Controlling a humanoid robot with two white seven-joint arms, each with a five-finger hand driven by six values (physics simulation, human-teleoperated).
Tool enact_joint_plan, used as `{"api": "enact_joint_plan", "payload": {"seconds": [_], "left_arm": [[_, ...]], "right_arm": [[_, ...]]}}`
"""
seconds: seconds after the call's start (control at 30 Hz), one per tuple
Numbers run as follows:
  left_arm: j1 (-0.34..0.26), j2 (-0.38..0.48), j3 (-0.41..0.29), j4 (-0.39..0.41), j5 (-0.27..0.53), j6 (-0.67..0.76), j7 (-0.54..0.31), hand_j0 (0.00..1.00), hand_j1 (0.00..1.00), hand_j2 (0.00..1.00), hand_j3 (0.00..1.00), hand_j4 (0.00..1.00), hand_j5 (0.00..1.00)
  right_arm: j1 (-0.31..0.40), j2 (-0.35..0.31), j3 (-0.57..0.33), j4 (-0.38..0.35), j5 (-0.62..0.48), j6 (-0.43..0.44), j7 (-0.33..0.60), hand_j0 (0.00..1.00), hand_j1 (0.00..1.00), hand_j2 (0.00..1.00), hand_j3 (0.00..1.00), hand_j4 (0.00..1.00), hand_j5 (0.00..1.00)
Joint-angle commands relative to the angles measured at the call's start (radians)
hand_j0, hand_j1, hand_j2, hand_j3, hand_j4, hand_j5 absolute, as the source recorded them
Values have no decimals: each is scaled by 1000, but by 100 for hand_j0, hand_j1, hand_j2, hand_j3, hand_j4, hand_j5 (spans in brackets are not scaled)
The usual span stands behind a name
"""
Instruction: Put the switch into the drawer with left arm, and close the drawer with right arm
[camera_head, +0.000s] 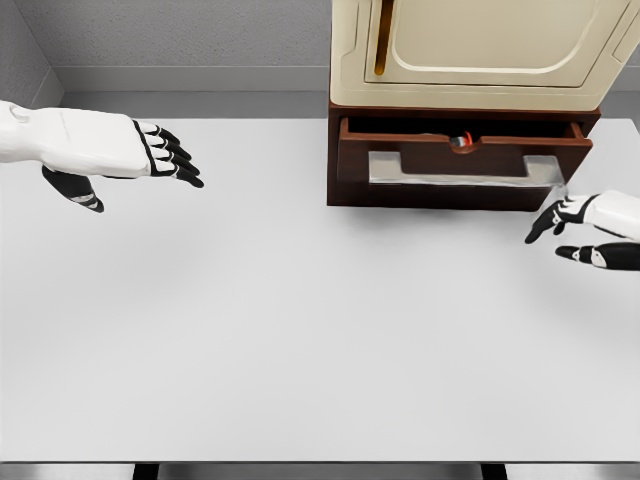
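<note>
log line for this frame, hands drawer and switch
left hand: open, empty | right hand: open, near handle | drawer: open | switch: in drawer

Single head view, high above the white table (300, 330), looking steeply down and forward. Table fills most of the frame, near edge along the bottom, grey wall (180, 35) across the top. Cabinet (470, 60) with its drawer (465, 160) at about 1 o'clock, mid-distance, top cropped. Arms enter at 9 and 3 o'clock. No second view to overlap.

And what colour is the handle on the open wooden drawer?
Silvery grey metal handle, seen in the head view.
</note>
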Motion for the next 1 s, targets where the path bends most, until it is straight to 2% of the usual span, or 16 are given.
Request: {"api": "enact_joint_plan", "payload": {"seconds": [0.0,0.2,0.4,0.6,0.73,0.97], "left_arm": [[0,1,1,0,4,2,0,100,100,100,100,100,100],[0,1,1,0,4,2,0,100,100,100,100,100,100],[0,1,1,0,4,2,0,100,100,100,100,100,100],[0,1,1,0,3,2,0,100,100,100,100,100,100],[2,1,1,0,4,2,0,100,100,100,100,100,100],[0,1,1,0,4,2,0,100,100,100,100,100,100]], "right_arm": [[-3,4,3,9,15,-5,2,61,61,61,61,61,61],[-158,61,121,9,15,-5,2,61,61,61,61,61,61],[-241,97,198,49,19,-5,2,61,61,61,61,61,61],[-293,128,250,130,45,-5,2,61,61,61,61,61,61],[-327,162,253,187,45,-5,2,61,61,61,61,61,61],[-344,170,253,218,45,-5,2,61,61,61,61,61,61]]}}
